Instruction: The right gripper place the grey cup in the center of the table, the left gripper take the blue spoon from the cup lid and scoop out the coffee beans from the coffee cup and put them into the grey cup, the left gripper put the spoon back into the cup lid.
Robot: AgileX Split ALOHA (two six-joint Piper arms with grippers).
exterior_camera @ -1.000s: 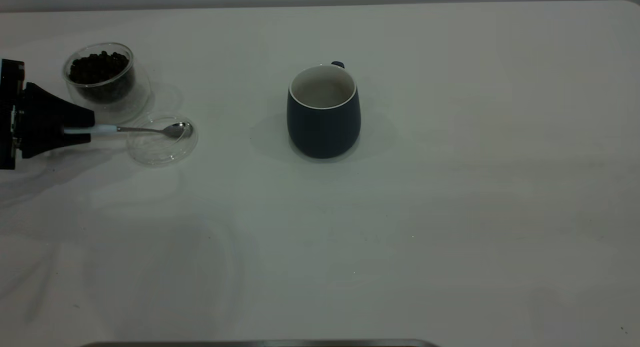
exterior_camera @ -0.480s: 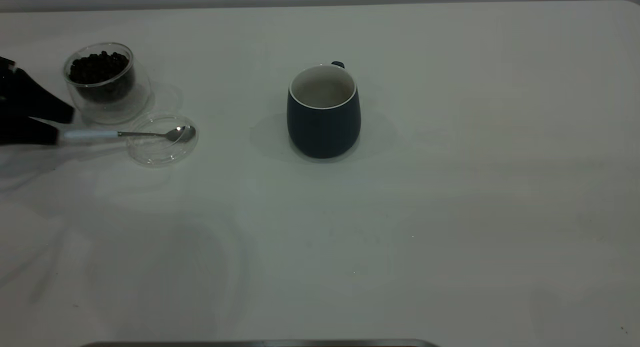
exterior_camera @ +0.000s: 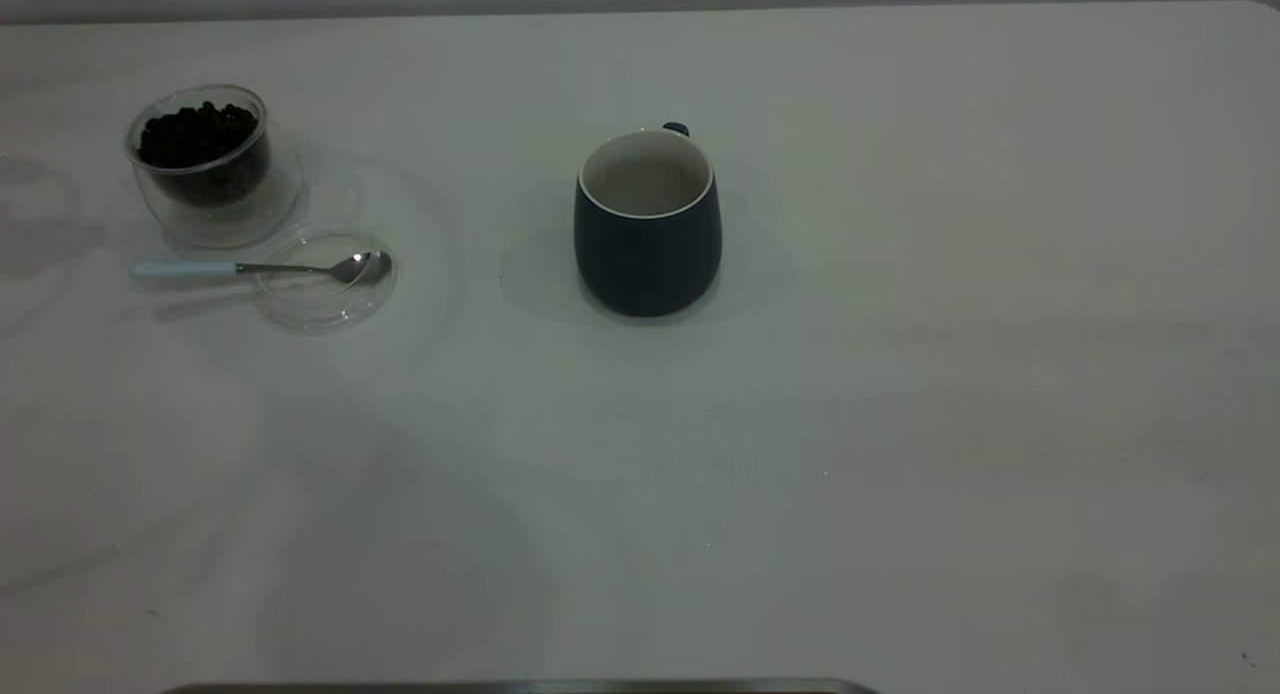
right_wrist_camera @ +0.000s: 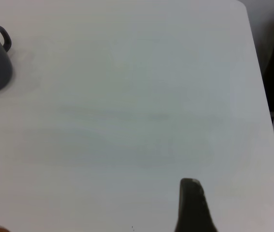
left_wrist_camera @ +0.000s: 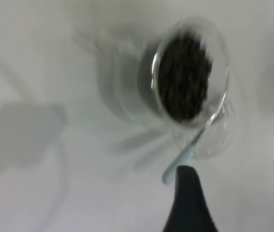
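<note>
Blue spoon (exterior_camera: pixel 260 267) is lying loose at the upper left of the exterior frame. Its shiny metal bowl sits inside the cup lid (exterior_camera: pixel 320 312) and its pale handle sticks out over the rim toward the left edge. Nothing is gripping it.

The left gripper (left_wrist_camera: pixel 189 203) only shows up as a dark glossy tip at the bottom of its own wrist view, near the handle end but not touching it. Can't tell whether it's spread or closed. Same goes for the right gripper (right_wrist_camera: pixel 191 205), parked over bare table (exterior_camera: pixel 900 424) well away from everything.

The grey cup (exterior_camera: pixel 648 254) is already mid-frame, a matte rounded thing with a white inside, and I can't see any beans in it from this angle.

So my guess is the spoon has just been set down and the left gripper is moving away. For another pickup I'd pinch the handle well out from the lid, because that clear disc looks light and slippery and would probably skate if nudged. Lift straight up before swinging.

The coffee cup (exterior_camera: pixel 215 209) is smooth rounded glass just behind the lid, heaped with coffee beans (exterior_camera: pixel 198 134), so come in from above and don't bump its wall.
</note>
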